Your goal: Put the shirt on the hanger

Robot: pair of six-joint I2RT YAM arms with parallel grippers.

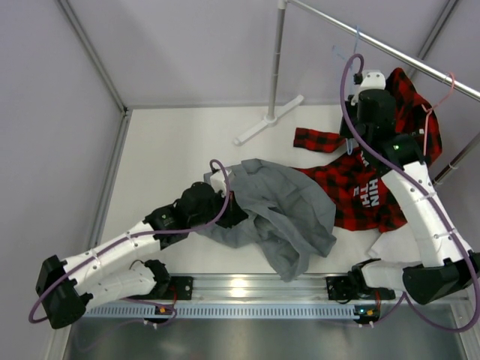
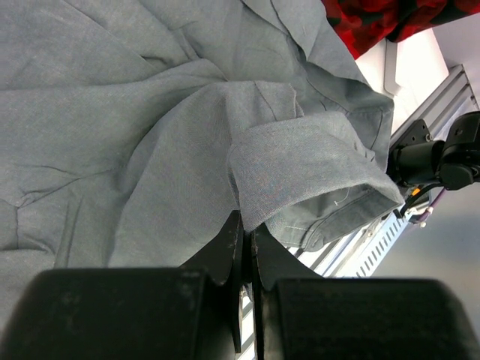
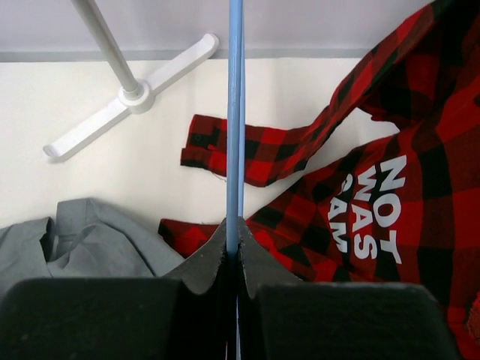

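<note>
Nearest the lens, the left tool point(image 2: 244, 225) has its black fingers pressed together on a fold of the grey shirt point(image 2: 150, 135). That shirt lies crumpled on the table point(image 1: 172, 150) at near centre, its right edge touching a red-and-black plaid shirt point(image 3: 360, 217). At far right, the right tool point(image 3: 233, 244) is clamped tight on the thin blue wire of the hanger point(image 3: 235, 112). The wire runs straight away from the fingertips, between the plaid shirt and the white foot of a rail stand point(image 3: 127, 94).
</note>
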